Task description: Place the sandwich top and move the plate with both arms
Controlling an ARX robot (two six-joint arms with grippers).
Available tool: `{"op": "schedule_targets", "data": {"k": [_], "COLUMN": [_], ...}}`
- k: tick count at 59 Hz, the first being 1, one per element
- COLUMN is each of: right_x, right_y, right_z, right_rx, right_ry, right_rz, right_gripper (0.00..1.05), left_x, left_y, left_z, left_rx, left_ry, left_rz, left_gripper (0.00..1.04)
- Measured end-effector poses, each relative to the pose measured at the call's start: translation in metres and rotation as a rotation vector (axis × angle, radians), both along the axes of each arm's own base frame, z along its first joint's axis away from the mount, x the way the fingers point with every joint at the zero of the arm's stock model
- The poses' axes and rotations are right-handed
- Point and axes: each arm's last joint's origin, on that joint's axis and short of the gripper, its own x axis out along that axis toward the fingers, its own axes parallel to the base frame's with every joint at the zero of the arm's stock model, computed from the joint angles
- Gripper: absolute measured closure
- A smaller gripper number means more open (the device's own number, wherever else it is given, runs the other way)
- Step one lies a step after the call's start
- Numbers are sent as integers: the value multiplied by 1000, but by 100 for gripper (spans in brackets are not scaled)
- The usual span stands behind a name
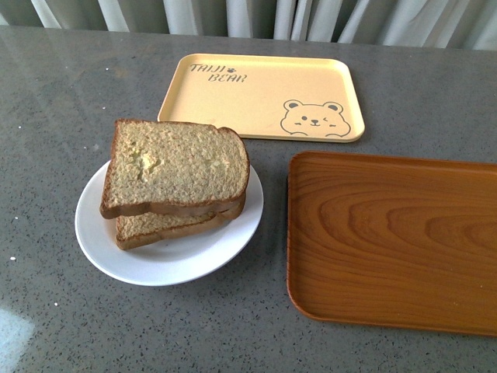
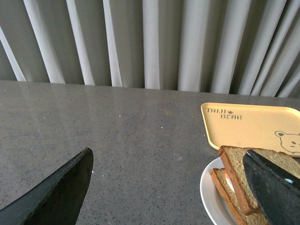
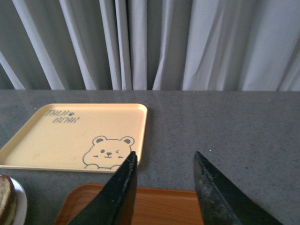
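On the left-hand part of the grey table (image 1: 62, 93) stood the plate (image 1: 155, 268), and the sandwich top (image 1: 175, 167) lay flat on it, resting on a lower bread slice (image 1: 155, 227). The top was turned slightly askew, so the near-left corner of the lower slice stuck out beneath it. In the left wrist view a sliver of white showed between the two slices.

Beyond the plate and a little to the right lay the yellow bear-printed tray (image 1: 264, 93), apart from the plate. To the right of the plate lay the wooden tray (image 1: 392, 241), near the plate's rim but not touching it. Pale curtains (image 1: 233, 15) hung along the far edge of the table.

Neither arm appeared in the front view. The left gripper (image 2: 167, 153) hung left of the plate with its fingers (image 2: 61, 197) spread wide, released and gripping nothing, and one finger overlapped the sandwich in its camera. The right gripper (image 3: 164, 157) hung over the wooden tray's far edge, fingers (image 3: 124, 187) parted with bare table between them, grasping nothing.
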Motion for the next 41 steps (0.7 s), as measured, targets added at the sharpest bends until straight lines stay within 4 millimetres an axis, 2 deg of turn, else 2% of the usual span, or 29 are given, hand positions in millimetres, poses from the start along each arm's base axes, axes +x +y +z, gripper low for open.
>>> {"op": "schedule_targets", "data": {"k": [11, 23, 34, 41], "right_x": [-19, -41, -52, -59], "right_y": [-18, -34, -41, -52], "right_z": [0, 0, 3, 7], "right_rx": [-29, -40, -41, -40], "right_ry": [3, 1, -4, -18], "right_rz": [-2, -7, -7, -15], "right_gripper": [102, 103, 103, 103], "left_x": [0, 0, 0, 0], "left_y": [0, 0, 0, 0], "left_z": [0, 0, 0, 0], "left_rx": [0, 0, 0, 0], "left_ry": [0, 0, 0, 0], "left_rz": [0, 0, 0, 0], "left_gripper": [9, 9, 9, 9]}}
